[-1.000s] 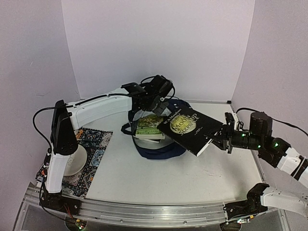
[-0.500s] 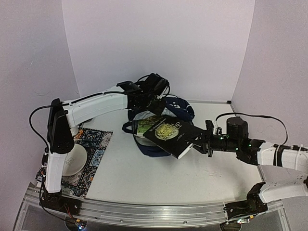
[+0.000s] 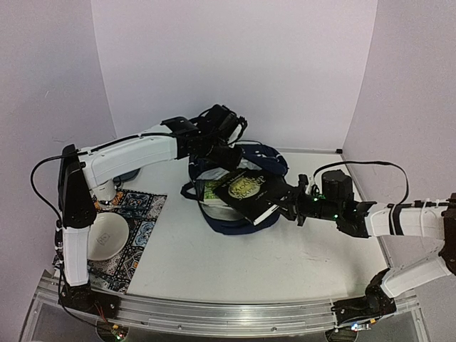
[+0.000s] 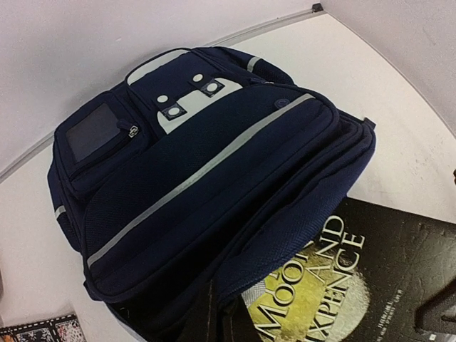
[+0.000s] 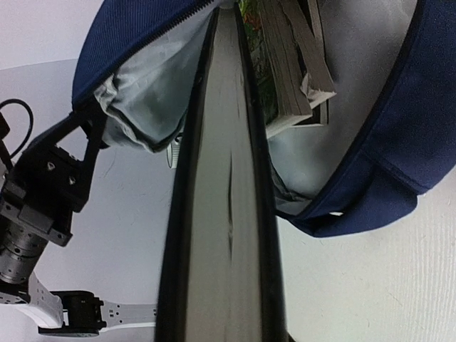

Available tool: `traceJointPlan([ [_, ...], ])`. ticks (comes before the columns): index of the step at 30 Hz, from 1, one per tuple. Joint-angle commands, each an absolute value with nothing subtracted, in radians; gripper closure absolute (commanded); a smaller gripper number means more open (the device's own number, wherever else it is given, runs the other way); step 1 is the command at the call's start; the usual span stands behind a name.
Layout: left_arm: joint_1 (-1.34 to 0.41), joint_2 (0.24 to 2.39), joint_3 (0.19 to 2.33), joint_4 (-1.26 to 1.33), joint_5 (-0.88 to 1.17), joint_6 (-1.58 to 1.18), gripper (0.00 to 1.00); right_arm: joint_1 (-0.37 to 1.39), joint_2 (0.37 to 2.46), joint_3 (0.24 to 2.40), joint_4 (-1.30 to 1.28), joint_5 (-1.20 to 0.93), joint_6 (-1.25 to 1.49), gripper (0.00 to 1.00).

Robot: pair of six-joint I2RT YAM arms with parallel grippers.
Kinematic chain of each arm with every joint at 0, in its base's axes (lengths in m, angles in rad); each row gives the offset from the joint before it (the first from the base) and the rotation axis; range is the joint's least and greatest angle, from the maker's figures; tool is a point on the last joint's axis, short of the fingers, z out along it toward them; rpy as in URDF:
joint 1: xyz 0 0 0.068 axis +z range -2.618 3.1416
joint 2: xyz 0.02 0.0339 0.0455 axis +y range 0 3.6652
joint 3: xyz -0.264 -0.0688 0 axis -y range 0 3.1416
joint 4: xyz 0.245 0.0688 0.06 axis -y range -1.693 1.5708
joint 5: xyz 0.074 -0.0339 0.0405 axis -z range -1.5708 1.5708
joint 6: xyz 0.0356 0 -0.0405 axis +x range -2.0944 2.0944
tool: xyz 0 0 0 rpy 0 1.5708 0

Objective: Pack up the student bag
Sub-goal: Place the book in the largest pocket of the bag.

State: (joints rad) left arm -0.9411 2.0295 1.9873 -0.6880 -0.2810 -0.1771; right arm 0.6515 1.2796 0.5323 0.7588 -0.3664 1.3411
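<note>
Table (image 3: 235, 263): smooth, pale, matte top that looks slick under cloth. The bag could skid away from the incoming book, because only a pinch of its flap anchors it.
Student bag (image 3: 265, 160): lies mid-table toward the back wall, with its mouth turned to the right arm and its upper flap lifted. It is soft navy woven fabric with thin pale stripes, a grey lining and a floppy shape. If the flap sags or slips from the pinch, the mouth would close over the book. A book corner could also snag the lining or the zipper edge.
Patterned mat (image 3: 142, 214): flat cloth with an ornate print, at the left near side and well apart from the bag. It is unlikely to interfere.
Black book (image 3: 246, 191): a rigid slab with stiff glossy black covers and gold lettering. It is tilted, with its leading edge already inside the mouth. Held by one end only, it could pivot or slide in the grip. It could also jam against the paperback already inside.
White bowl (image 3: 107, 239): smooth and round, resting on the mat, clear of the work.
Green paperback (image 3: 212, 191): sits inside the bag and has a soft cover and a worn page block. The harder book could shove it askew or buckle its cover.
Left fingers (image 3: 228, 157): clenched on the fabric of the flap's edge, holding the mouth open.
Right fingers (image 3: 286, 204): grasping the black book by its trailing edge.
</note>
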Motion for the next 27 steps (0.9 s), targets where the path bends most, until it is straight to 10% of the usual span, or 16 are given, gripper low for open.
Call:
traceJointPlan([
  [1,-0.967,1.888,1.982,-0.596,-0.208,-0.23,1.0,0.658,1.295,0.628,0.979,-0.283,1.319,1.0],
  [27,-1.128,1.883,1.996,-0.582,-0.046,-0.294,1.0,0.756,1.757,0.849,1.078,-0.066,1.299,1.0],
])
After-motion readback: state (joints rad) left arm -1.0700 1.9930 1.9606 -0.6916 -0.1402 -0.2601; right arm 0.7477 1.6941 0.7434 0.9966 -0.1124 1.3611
